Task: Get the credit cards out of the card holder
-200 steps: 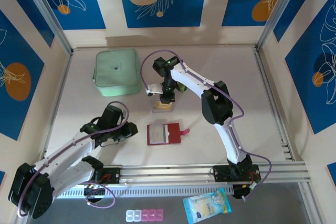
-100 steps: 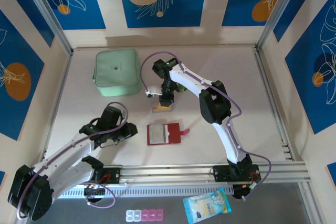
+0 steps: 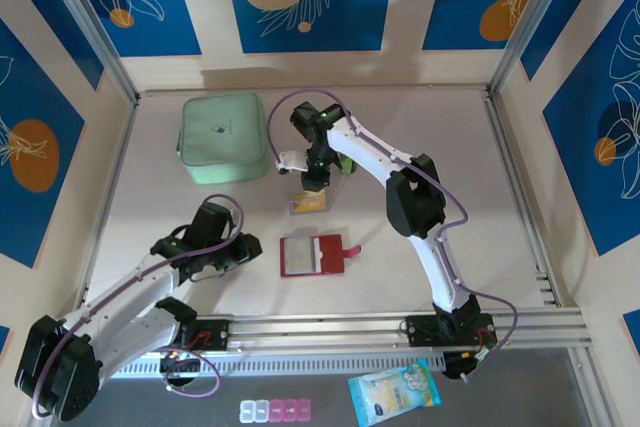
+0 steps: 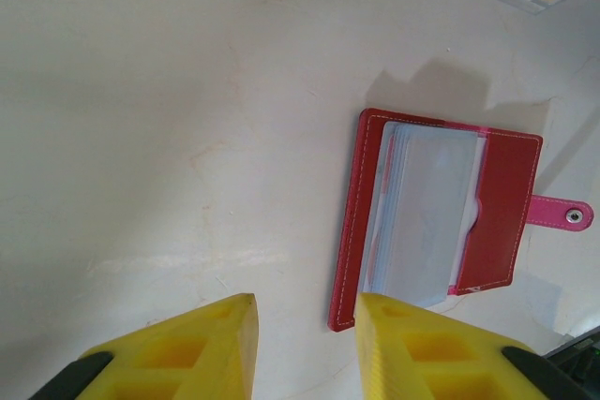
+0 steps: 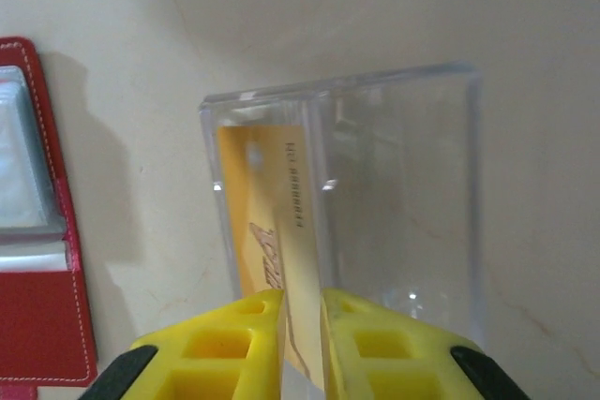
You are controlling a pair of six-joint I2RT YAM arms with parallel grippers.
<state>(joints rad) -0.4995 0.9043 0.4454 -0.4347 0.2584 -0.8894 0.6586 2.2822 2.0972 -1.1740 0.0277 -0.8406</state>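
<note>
Leather-look red covers lie opened flat on the pale, faintly veined table (image 3: 450, 147). This is the card holder (image 3: 328, 253), a small stitched booklet. A stack of greyish clear sleeves (image 4: 427, 222) sits on its left half, and a snap tab (image 4: 564, 216) with a metal stud sticks out from its right edge. Whether the sleeves hold anything cannot be told.

Just beyond the card holder, on the side away from the arm bases, sits a clear plastic box (image 5: 403, 194), hard-walled, glossy and rectangular. Inside it stands 1 thin orange-tan card (image 5: 255, 203) with a line of printed digits on its face. The right gripper (image 5: 302, 311) hangs over this box, its 2 ribbed yellow fingers (image 5: 234, 344) drawn close on either side of the card's near end. They do not pinch the card.

Left of the card holder and near it, the left gripper (image 4: 306, 311) hovers low with its 2 yellow fingers parted. Bare table shows between them, and their tips are near the holder's left cover.

Well beyond the card holder and to its left lies a mint-green zip case (image 3: 222, 137), soft, squarish and round-cornered.
</note>
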